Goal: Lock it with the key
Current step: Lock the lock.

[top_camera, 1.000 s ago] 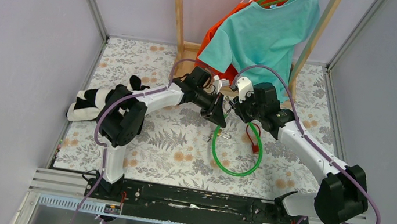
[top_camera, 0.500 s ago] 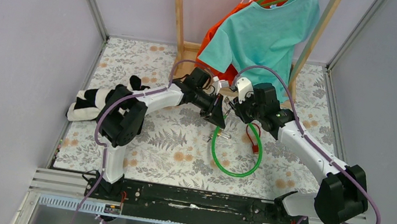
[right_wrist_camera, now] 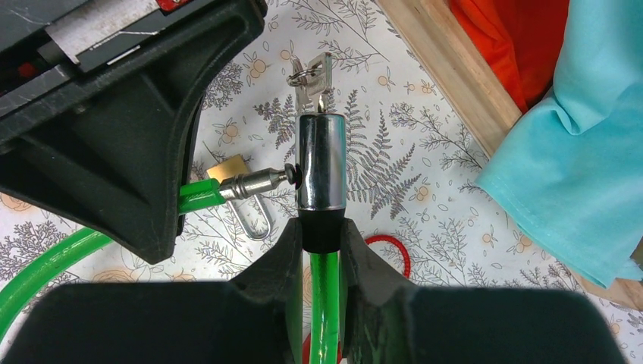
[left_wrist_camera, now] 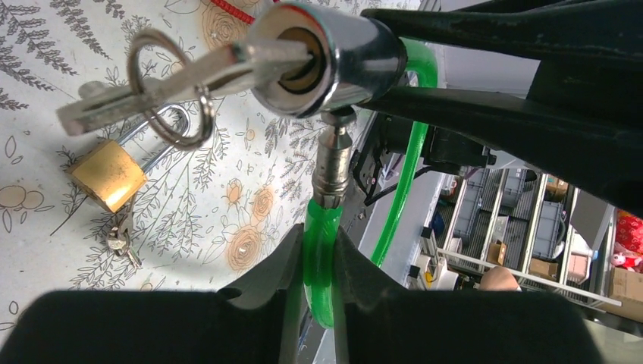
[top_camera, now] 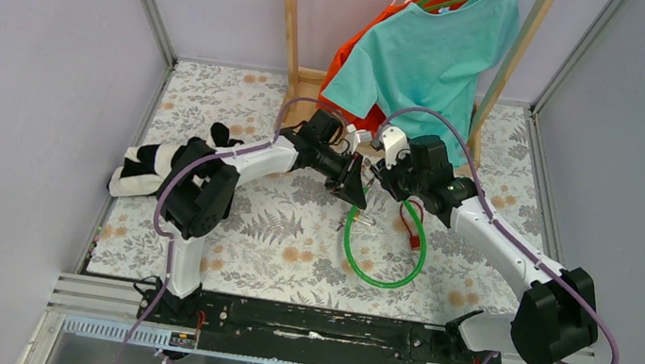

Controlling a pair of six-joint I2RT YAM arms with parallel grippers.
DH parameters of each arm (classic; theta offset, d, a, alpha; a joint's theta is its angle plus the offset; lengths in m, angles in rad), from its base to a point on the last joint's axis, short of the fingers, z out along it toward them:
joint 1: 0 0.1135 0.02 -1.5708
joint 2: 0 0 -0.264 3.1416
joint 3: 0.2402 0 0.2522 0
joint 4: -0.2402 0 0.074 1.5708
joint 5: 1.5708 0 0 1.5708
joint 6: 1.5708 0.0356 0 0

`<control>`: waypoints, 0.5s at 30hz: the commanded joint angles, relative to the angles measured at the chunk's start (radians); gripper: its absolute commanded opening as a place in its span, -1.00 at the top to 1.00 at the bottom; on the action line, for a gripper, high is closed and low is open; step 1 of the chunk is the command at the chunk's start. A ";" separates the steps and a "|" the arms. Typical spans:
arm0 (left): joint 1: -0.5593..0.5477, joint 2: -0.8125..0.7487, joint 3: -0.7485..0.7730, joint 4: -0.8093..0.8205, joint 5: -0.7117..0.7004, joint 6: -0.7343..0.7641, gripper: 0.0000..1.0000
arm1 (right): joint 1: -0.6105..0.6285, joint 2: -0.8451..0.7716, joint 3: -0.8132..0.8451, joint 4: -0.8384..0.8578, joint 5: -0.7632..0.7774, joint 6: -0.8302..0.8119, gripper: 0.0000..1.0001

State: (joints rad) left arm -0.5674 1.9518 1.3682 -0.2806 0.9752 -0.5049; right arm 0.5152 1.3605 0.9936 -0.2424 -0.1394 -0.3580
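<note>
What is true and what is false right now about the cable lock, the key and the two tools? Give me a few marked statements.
1. The key sits in the keyhole of the chrome cylinder. True.
2. The left tool grips the key. False: it is shut on the green cable just below the metal pin; nothing holds the key.
3. The right tool grips the cable at the cylinder's base. True.
4. The brass padlock hangs on the green cable. False: it lies on the table, apart from the cable.
5. The metal pin meets the cylinder's side. True.
</note>
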 commanded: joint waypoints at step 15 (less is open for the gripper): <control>0.022 -0.003 -0.076 0.241 0.109 -0.190 1.00 | 0.037 -0.037 0.007 0.060 -0.028 -0.062 1.00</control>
State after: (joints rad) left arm -0.5549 1.9518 1.3140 -0.1699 1.0252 -0.5961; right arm 0.5350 1.3605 0.9855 -0.2420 -0.1425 -0.4046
